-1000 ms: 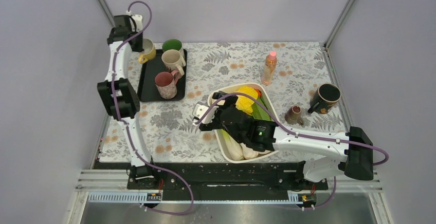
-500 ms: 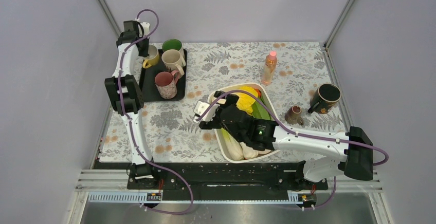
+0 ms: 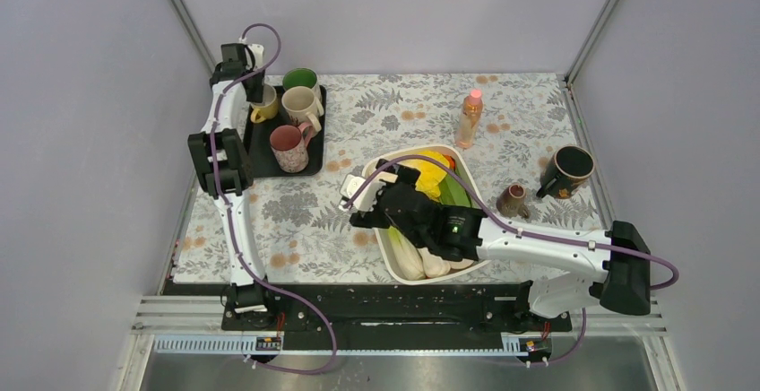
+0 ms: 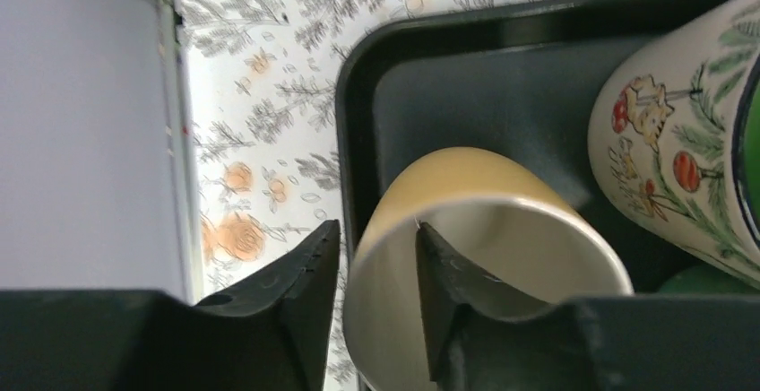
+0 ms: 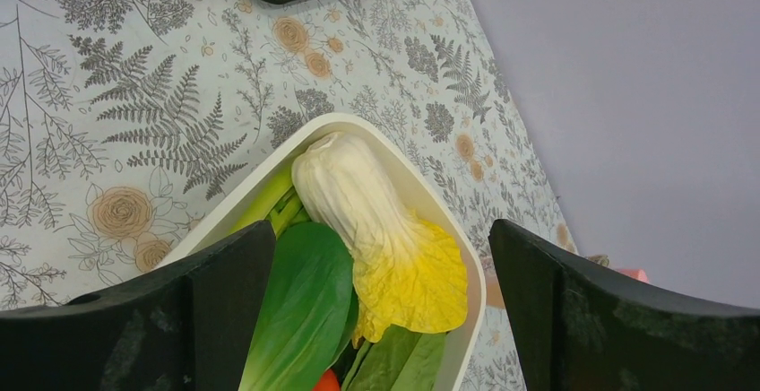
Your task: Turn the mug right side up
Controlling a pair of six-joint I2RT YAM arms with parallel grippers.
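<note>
Starting low in the overhead view with the right gripper (image 5: 381, 234): poised above the white bowl (image 5: 333, 122) of greens, spread wide over a napa cabbage (image 5: 358, 194), gripping nothing. On the move there, by the look of it.

On to the upper left corner of the overhead view, to the black tray (image 4: 466, 77) and the left gripper (image 4: 376, 230). Releasing the yellow mug (image 4: 466, 180), with one finger inside the rim and the other outside. Mouth turned up toward the wrist camera, body upright. Over the tray's left edge, and just beside the mushroom-print mug (image 4: 663, 140) at the right of the wrist frame, though apart from it. Cannot tell whether touching the tray underneath yet.

Looks to be past the flip itself and into the set-down. Calls next for letting go fully and lifting straight out, minding that neighbour on the right.
</note>
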